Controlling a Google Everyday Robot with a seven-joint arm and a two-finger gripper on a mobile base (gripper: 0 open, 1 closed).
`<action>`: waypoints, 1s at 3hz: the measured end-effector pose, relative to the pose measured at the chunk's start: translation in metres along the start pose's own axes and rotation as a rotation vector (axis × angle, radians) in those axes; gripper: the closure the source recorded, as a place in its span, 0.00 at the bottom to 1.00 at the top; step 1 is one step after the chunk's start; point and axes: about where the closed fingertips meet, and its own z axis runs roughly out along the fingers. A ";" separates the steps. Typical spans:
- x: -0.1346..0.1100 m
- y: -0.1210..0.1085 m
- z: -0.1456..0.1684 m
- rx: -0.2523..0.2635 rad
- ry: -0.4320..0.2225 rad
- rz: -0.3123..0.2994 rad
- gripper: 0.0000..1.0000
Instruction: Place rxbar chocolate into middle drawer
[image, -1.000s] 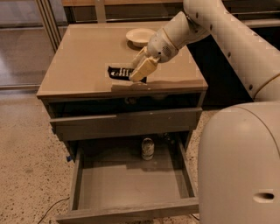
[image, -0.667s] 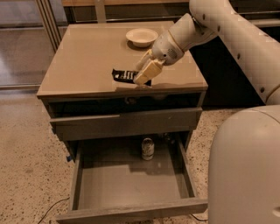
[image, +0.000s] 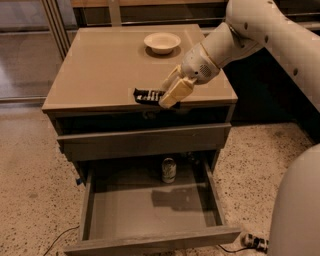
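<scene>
One pincer (image: 168, 99) apparently pinching rxbar chocolate (image: 146, 95) at cabinet top (image: 100, 75) front edge; middle drawer (image: 125, 212) open below.

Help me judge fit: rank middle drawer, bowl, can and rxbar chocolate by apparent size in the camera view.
1. middle drawer
2. bowl
3. rxbar chocolate, in the gripper at the cabinet's front edge, and can: too alike to rank.
</scene>
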 end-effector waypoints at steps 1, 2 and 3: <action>0.011 0.020 0.010 0.018 0.004 -0.004 1.00; 0.019 0.027 0.021 0.036 0.002 -0.013 1.00; 0.034 0.037 0.041 0.087 0.023 -0.025 1.00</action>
